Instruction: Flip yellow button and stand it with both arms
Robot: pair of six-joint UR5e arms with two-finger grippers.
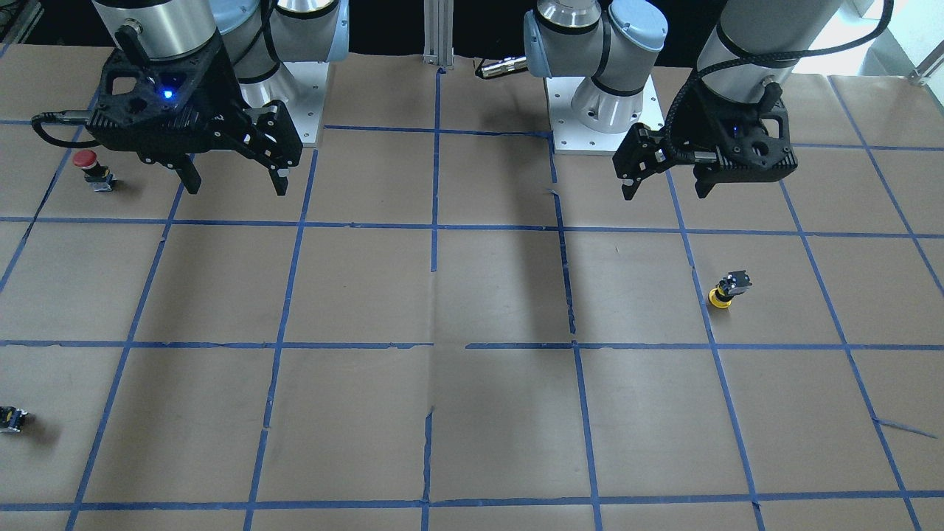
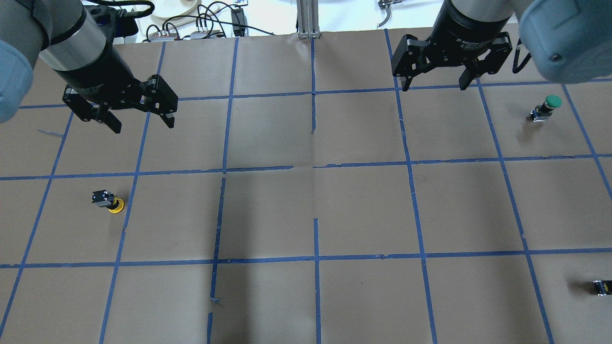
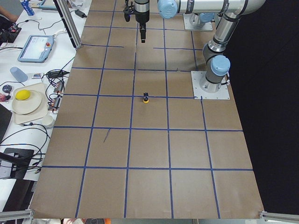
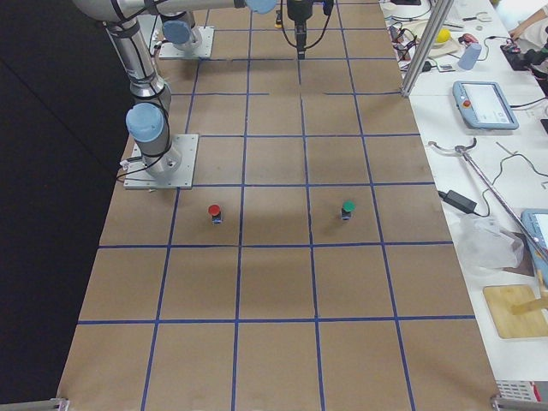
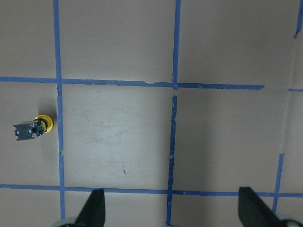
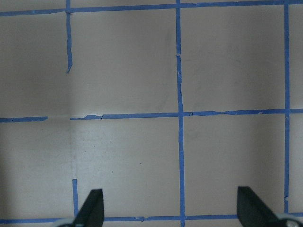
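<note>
The yellow button [image 2: 108, 201] rests on the brown paper on my left side, seemingly on its yellow cap with the black block body up. It also shows in the front view [image 1: 729, 287], the left side view [image 3: 145, 98] and the left wrist view [image 5: 33, 128]. My left gripper [image 2: 143, 125] hangs open and empty, raised above the table and well apart from the button; its fingers [image 5: 94, 210] frame bare paper. My right gripper [image 2: 434, 86] is open and empty, high over the far right part of the table.
A red-capped button [image 1: 92, 168] stands near the right arm's base. A green-capped button [image 2: 547, 107] stands at the far right. The red-capped button's black body shows at the right edge of the top view. Blue tape lines grid the paper. Side benches [image 3: 28, 93] hold clutter.
</note>
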